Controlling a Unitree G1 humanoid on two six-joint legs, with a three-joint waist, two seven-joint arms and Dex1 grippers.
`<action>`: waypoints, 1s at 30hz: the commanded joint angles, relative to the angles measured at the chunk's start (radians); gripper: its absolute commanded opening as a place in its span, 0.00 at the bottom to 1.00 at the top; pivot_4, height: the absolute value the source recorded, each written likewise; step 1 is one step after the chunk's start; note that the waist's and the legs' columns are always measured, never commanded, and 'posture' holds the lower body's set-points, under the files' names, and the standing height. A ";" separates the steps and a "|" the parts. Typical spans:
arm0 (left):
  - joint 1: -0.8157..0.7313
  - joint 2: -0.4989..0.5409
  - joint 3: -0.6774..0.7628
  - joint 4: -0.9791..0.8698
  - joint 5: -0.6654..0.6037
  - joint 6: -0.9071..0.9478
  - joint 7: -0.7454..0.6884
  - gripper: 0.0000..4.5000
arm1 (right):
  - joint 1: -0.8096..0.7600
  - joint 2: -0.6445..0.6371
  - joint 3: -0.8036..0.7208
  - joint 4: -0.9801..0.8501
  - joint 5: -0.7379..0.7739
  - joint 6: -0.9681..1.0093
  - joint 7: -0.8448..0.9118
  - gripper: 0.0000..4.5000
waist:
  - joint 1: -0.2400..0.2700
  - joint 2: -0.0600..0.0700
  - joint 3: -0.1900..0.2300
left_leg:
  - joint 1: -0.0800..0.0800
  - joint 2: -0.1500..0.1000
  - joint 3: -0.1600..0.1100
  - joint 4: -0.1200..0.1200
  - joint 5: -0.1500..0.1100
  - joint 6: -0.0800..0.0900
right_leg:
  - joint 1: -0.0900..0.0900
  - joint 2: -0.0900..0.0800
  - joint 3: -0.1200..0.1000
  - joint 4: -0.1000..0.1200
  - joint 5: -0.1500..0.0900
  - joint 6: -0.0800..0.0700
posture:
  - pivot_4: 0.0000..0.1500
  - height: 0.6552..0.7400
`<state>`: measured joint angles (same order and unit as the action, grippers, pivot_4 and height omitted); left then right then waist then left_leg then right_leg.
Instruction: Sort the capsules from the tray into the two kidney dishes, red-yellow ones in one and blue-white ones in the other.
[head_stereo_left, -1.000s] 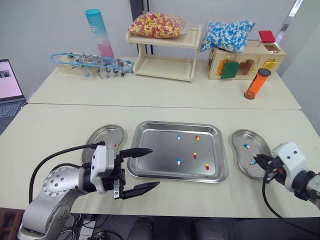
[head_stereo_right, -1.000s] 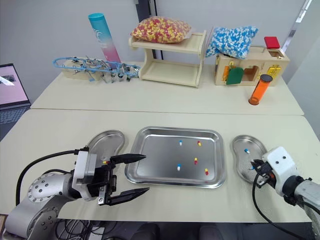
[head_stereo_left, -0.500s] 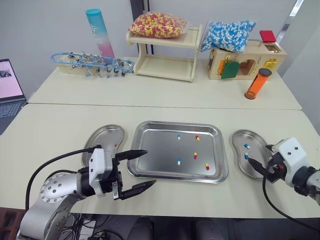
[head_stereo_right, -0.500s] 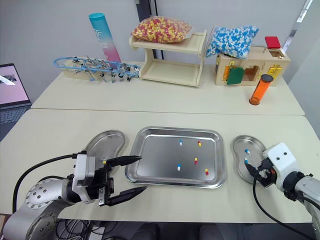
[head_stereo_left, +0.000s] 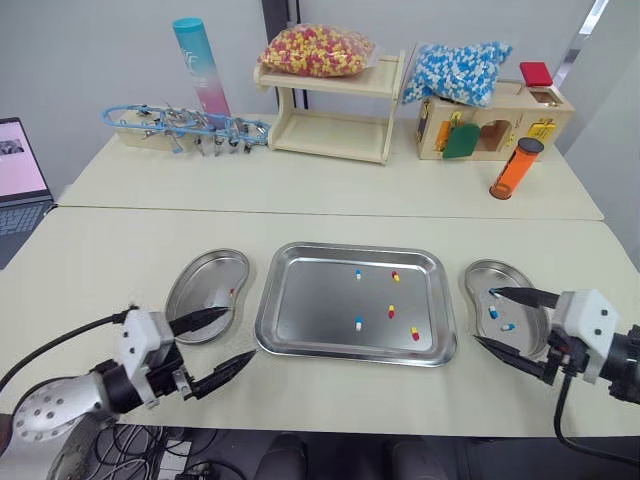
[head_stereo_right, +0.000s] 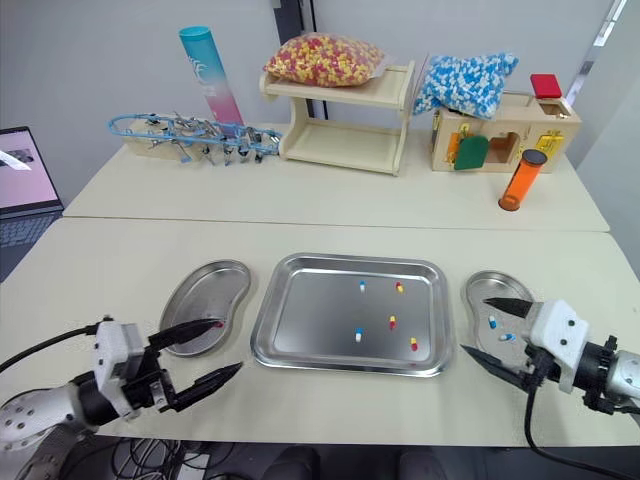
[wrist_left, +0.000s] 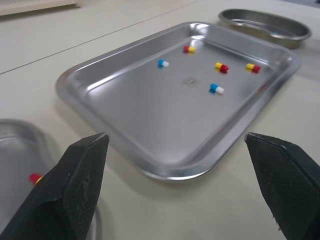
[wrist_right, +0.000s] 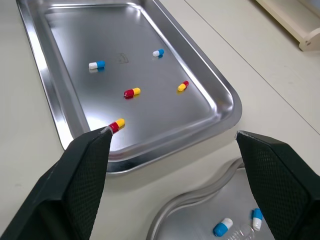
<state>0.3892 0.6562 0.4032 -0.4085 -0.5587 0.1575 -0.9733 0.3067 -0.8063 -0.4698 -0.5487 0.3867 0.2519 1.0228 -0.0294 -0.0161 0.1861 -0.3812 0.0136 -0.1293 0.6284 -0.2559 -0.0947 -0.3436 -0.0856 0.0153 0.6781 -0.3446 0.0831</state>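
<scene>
The steel tray (head_stereo_left: 310, 312) sits mid-table in front of me with five capsules loose on its floor, well apart from one another: two blue-white capsules (head_stereo_left: 357, 273) and three red-yellow capsules (head_stereo_left: 391, 311). The left kidney dish (head_stereo_left: 200, 278) lies just beside the tray's left edge and holds one red-yellow piece near its inner rim. The right kidney dish (head_stereo_left: 478, 272) lies just beside the tray's right edge with at least two blue-white ones in it. My left gripper (head_stereo_left: 238, 333) hangs at the near end of the left dish, jaws spread wide and empty. My right gripper (head_stereo_left: 484, 316) hangs at the near inner side of the right dish, likewise spread and carrying nothing. I judge the capsules to be very light and smooth, prone to roll or skid on polished metal, and crushable. I would pinch one gently across its middle, closing on its long sides.
</scene>
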 joint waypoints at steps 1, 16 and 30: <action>0.040 -0.039 0.075 0.019 0.027 -0.062 0.045 1.00 | 0.056 0.018 -0.080 0.062 0.000 -0.105 0.038 0.93 | 0.001 0.000 0.000 | 0.000 0.000 0.000 0.000 0.000 0.000 | 0.001 0.000 0.000 0.000 0.000 0.000 | 1.00 1.00; 0.140 -0.099 0.221 0.149 0.032 -0.083 0.131 1.00 | 0.173 0.021 -0.175 0.286 -0.007 -0.224 0.050 0.97 | -0.003 -0.001 0.000 | 0.002 0.000 0.001 0.000 0.000 0.000 | 0.002 0.000 0.001 0.000 0.000 0.000 | 1.00 1.00; 0.100 -0.053 0.202 0.134 0.018 -0.046 0.092 1.00 | 0.052 -0.076 -0.102 0.412 -0.009 -0.236 0.117 0.97 | -0.001 -0.001 -0.001 | 0.002 0.000 0.001 0.000 0.000 0.000 | 0.002 0.000 0.001 0.000 0.000 0.000 | 1.00 1.00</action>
<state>0.4904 0.5836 0.5939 -0.2410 -0.5139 0.1049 -0.8678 0.3691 -0.8613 -0.5636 -0.1552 0.3741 0.0413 1.1168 -0.0303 -0.0174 0.1855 -0.3795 0.0135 -0.1281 0.6285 -0.2559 -0.0948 -0.3419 -0.0860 0.0156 0.6778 -0.3447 0.0831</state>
